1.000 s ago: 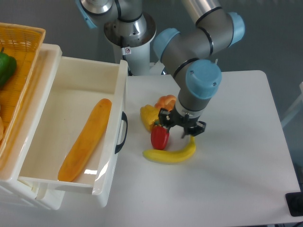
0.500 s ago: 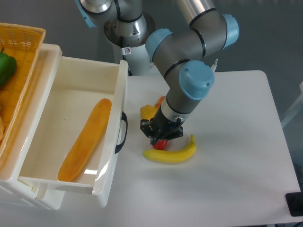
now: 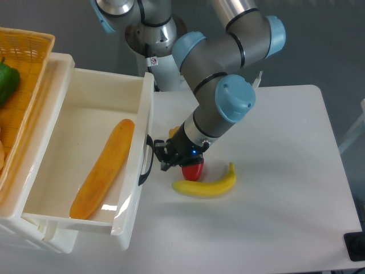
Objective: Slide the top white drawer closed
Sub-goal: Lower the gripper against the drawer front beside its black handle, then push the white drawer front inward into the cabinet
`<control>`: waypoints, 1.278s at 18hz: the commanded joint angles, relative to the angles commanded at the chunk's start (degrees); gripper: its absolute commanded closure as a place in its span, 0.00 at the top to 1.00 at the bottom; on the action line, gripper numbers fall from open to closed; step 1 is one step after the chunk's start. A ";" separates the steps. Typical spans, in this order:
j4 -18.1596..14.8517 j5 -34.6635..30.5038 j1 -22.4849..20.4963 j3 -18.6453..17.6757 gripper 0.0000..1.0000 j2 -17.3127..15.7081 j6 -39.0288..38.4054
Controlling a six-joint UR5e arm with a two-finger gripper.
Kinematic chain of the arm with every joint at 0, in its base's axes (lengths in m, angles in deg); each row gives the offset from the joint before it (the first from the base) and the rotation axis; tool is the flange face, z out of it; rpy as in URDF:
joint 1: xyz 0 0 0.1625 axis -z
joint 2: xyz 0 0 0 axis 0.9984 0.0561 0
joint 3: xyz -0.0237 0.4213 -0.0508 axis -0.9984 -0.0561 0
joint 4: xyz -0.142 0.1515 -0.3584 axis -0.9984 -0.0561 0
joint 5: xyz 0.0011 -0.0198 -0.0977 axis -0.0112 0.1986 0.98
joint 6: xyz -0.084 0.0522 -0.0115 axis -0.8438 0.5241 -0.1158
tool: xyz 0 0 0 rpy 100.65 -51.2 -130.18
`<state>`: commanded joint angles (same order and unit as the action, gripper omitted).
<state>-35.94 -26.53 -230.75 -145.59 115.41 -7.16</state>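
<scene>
drawer (image 3: pixel 85 154) pulled out at left, holding long orange vegetable (image 3: pixel 104 169) | gripper (image 3: pixel 162 157) just beside black handle (image 3: pixel 146 160), jaw state unclear | banana (image 3: pixel 206 184), red pepper (image 3: pixel 194 169) on table (image 3: pixel 285 188)

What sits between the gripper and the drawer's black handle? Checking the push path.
Nothing: the camera view shows the gripper right beside the black handle, no object between.
</scene>
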 joint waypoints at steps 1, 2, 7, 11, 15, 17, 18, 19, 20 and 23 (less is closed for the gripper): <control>-0.80 0.09 -0.09 0.09 0.00 -0.44 0.18; -1.33 0.09 -0.26 0.09 0.00 -0.88 0.35; -1.68 0.70 -0.18 0.09 0.00 -1.06 0.44; -1.68 1.15 0.35 0.09 0.00 -1.15 0.36; -1.68 1.06 2.36 0.00 0.00 -1.15 -0.26; -1.77 1.06 3.25 -0.26 0.00 -1.15 -0.26; -1.77 1.14 3.42 -0.26 0.00 -1.15 -0.35; -1.77 1.06 4.12 -0.26 0.00 -1.15 -0.43; -2.12 0.97 4.56 -0.44 0.00 -1.15 -0.43; -3.00 0.97 5.62 -0.61 0.00 -1.50 -0.43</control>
<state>-38.94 -25.56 -225.13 -146.20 113.91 -7.59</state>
